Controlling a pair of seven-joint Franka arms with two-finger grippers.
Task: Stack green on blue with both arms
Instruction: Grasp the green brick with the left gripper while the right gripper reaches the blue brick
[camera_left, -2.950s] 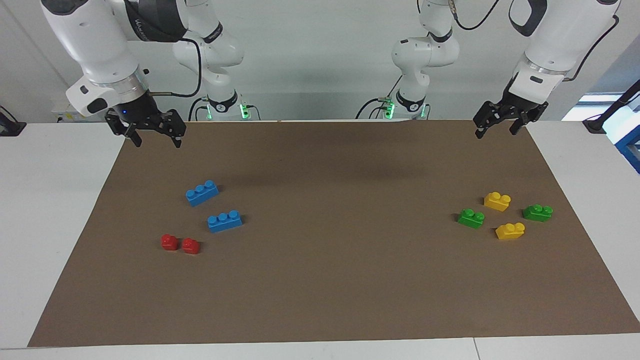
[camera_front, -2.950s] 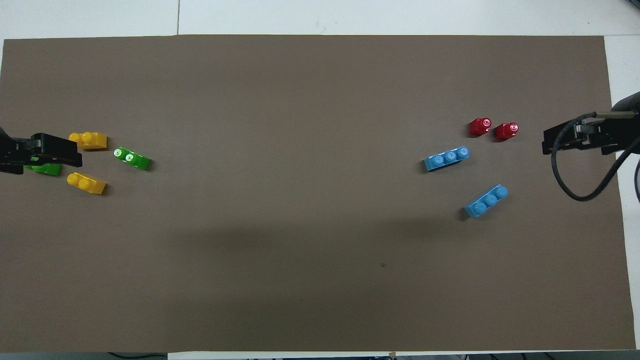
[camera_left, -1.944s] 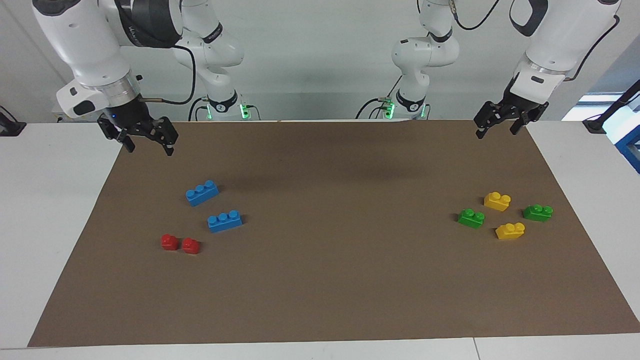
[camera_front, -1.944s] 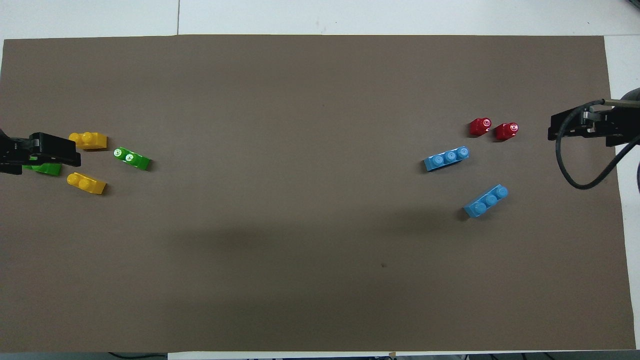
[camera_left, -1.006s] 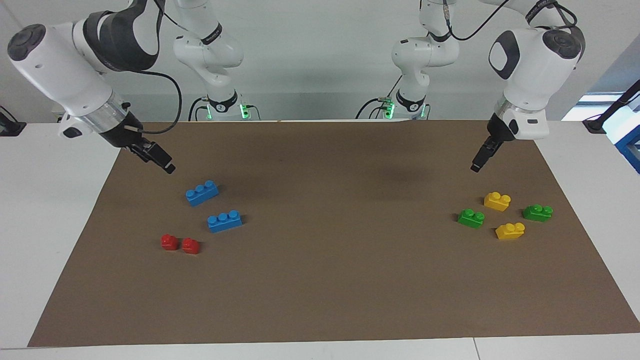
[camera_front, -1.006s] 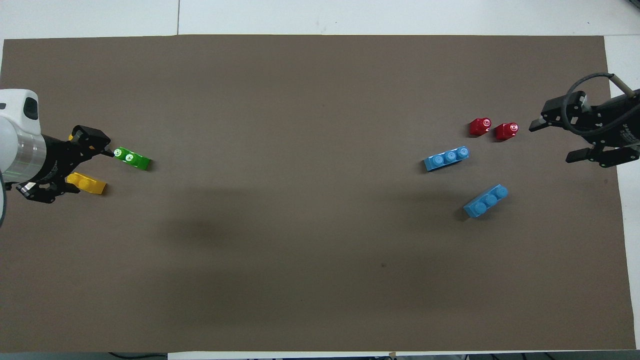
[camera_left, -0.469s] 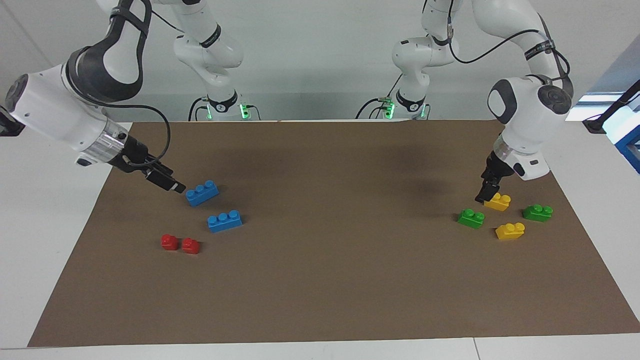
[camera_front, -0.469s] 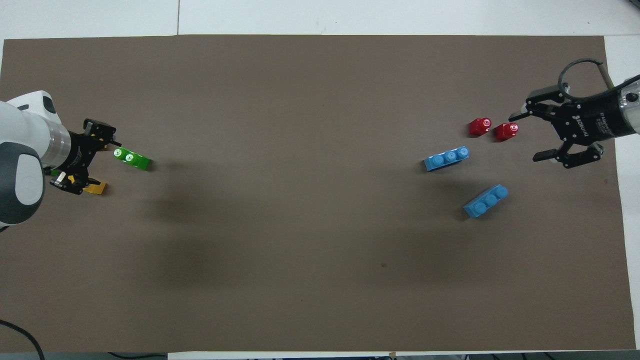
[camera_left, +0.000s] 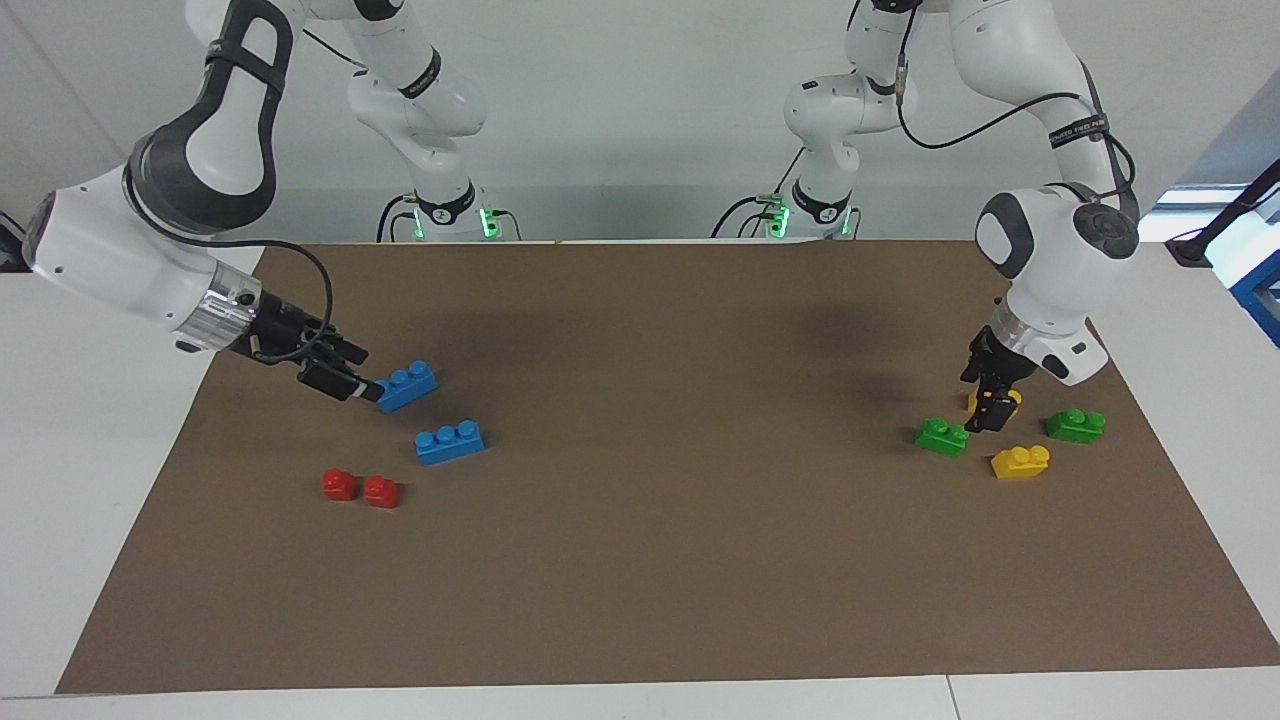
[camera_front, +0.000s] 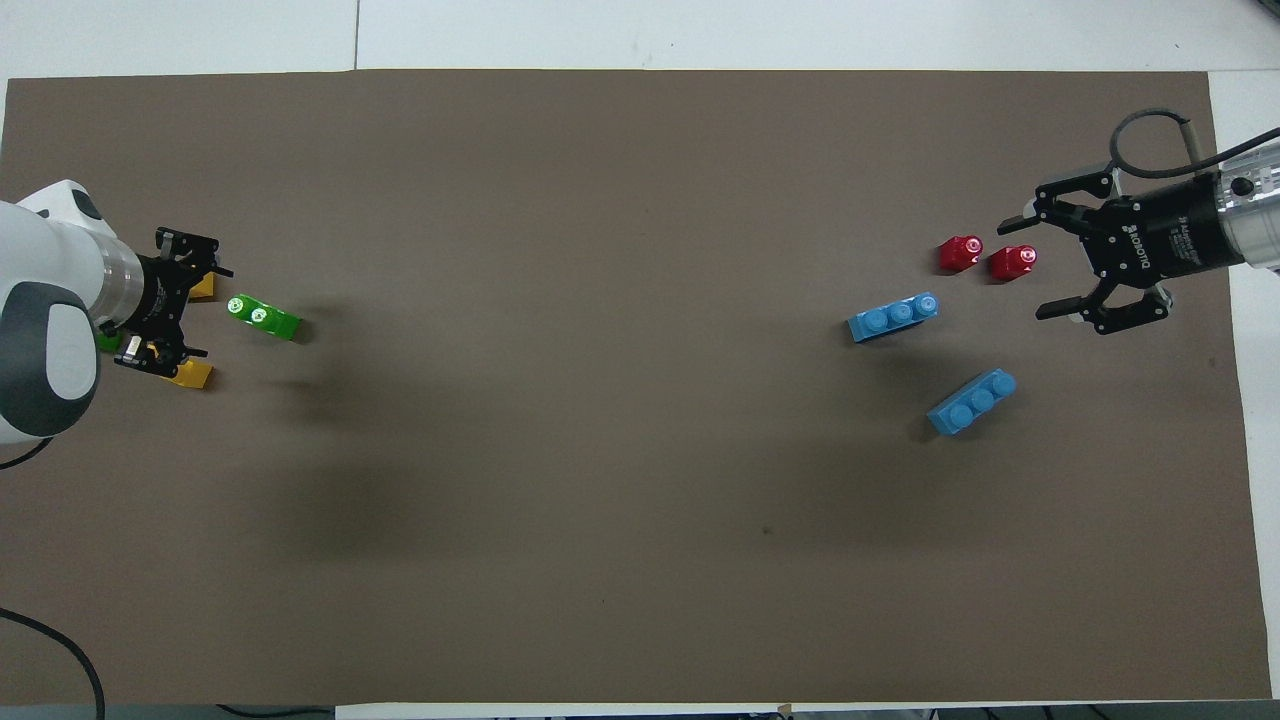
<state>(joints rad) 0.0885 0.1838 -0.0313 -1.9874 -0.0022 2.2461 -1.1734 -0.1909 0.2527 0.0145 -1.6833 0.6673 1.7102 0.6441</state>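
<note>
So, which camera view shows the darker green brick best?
The facing view: the darker green brick lies in full sight, studs up. In the overhead view the left gripper covers nearly all of it; only a green sliver shows.

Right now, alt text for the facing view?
Two white robot arms reach down over a brown mat: the open right gripper held high, in line with a light-blue three-stud plastic brick, the open left gripper beside a bright-green two-stud plastic brick.

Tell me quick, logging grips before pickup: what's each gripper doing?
Left gripper: open, holding nothing, low beside the green brick.
Right gripper: open, holding nothing, high above the mat.
</note>
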